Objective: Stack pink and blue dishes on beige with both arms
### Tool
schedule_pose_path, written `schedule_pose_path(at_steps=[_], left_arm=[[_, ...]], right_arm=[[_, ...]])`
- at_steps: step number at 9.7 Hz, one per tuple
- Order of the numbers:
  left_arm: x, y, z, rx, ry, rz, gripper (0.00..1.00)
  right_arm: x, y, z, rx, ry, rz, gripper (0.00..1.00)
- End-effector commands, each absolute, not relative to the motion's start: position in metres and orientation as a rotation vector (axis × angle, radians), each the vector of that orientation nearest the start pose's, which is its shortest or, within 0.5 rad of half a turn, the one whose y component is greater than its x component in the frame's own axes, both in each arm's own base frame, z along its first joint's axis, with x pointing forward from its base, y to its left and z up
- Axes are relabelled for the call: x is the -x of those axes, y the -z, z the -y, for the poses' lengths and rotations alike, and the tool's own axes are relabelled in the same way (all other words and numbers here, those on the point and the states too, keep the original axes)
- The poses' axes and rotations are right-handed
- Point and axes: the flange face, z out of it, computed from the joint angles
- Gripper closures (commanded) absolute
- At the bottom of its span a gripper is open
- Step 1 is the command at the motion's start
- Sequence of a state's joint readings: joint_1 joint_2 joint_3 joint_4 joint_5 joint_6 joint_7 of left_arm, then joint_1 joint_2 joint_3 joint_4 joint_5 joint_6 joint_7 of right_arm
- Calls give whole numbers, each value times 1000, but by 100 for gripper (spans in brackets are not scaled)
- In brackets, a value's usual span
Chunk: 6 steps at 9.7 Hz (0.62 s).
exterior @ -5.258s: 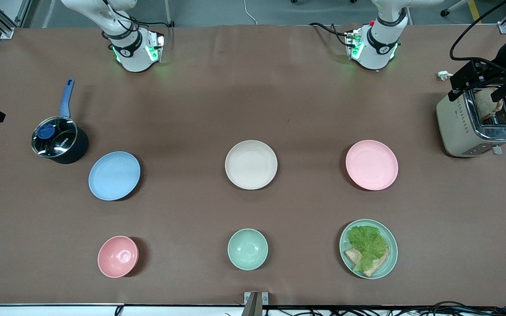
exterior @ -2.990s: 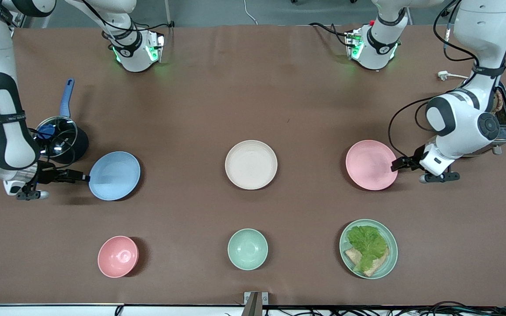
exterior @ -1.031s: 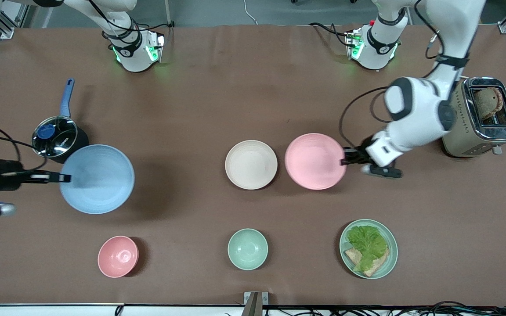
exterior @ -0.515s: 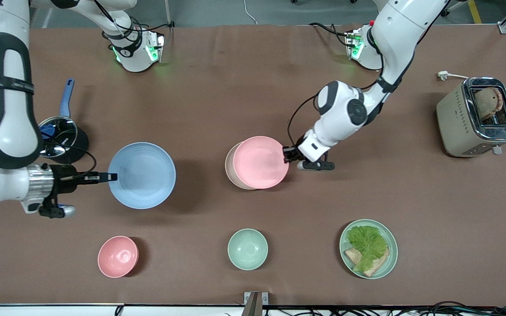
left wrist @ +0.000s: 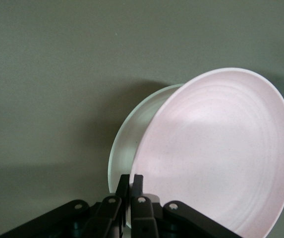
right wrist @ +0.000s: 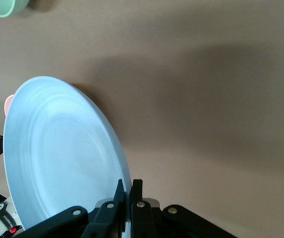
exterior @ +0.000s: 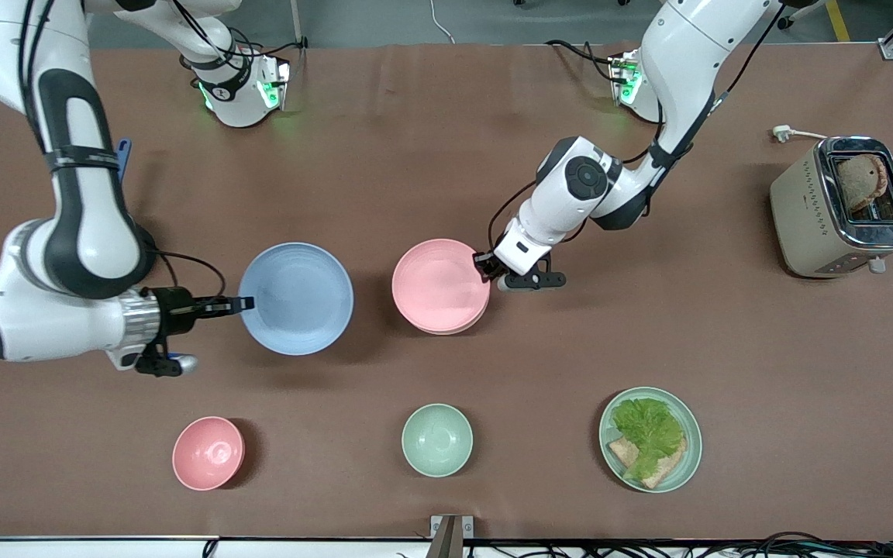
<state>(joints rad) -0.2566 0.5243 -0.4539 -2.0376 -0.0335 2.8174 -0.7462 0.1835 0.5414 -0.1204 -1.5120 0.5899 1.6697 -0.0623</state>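
pink plate over beige, blue plate closing in

both plates have travelled toward the middle of the bench since half a second ago: in the front view the pink plate (exterior: 439, 285) now covers nearly all of the beige plate (exterior: 458, 328), whose rim shows only as a sliver on the camera side. the left gripper (exterior: 484, 265) pinches the pink plate's rim on the side toward the left arm's end of the bench. the right gripper (exterior: 241, 304) holds the blue plate (exterior: 297, 298) by its rim, in the air just beside the stack, toward the right arm's end.

in the left wrist view the fingers (left wrist: 130, 186) are clamped on the pink rim; the plate tilts, its free edge lifted off the beige plate (left wrist: 132, 144). round, it has no long axis. released while tilted, it could slide and settle off-centre.

in the right wrist view the fingers (right wrist: 127, 191) grip the blue plate (right wrist: 62, 158) edge-on, also tilted. if it arrives too soon, the rims may clash, or it may strike the left gripper.
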Motion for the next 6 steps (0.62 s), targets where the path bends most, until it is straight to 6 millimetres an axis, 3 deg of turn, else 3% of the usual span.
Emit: schedule_pose_path(at_steps=[1,3,4,5,6], left_arm=[[-480,-201,403,3461,83,255,100],[-477,-197,409,3439,109,267,96],[-479,-199,409,3430,126,288,77],[-486,-206,411,3437,150,321,3],[-494,-213,403,3431,183,332,0]], right_arm=[[-631,-336,-130,2594,-476,-95,99],[-626,-333,-147,2605,-483,-97,99],[-624,-330,-157,2615,-478,-104,99],[-622,-323,-160,2624,-467,-113,99],[-619,-317,-166,2633,-453,-112,99]])
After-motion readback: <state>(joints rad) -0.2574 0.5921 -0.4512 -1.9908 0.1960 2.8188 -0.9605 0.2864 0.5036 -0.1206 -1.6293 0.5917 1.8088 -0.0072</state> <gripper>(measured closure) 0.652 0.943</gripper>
